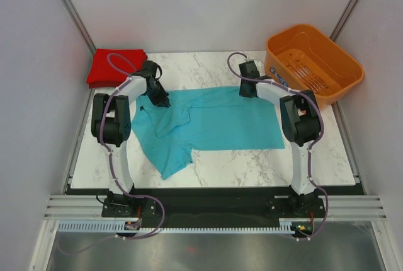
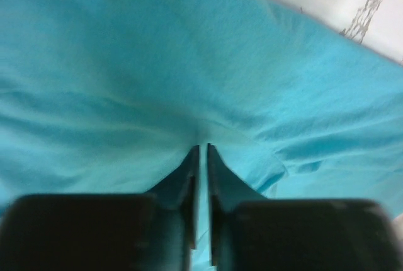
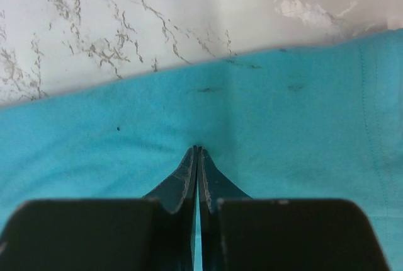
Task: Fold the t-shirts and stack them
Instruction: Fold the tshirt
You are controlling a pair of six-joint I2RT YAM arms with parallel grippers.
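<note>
The teal-blue t-shirt (image 1: pixel 214 123) lies spread across the marble table, its left part rumpled with a flap pointing to the near edge. My left gripper (image 1: pixel 161 101) is at the shirt's far left corner, just opening, empty, above the teal cloth (image 2: pixel 201 94). My right gripper (image 1: pixel 247 91) is at the shirt's far right edge, shut and empty over the teal cloth (image 3: pixel 252 132) close to its hem. The red t-shirt (image 1: pixel 115 66) lies folded at the far left corner of the table.
An orange slotted basket (image 1: pixel 313 63) stands at the far right, partly off the marble table (image 1: pixel 239 164). Grey walls close in both sides and the back. Bare marble shows beyond the shirt's far edge (image 3: pixel 157 19).
</note>
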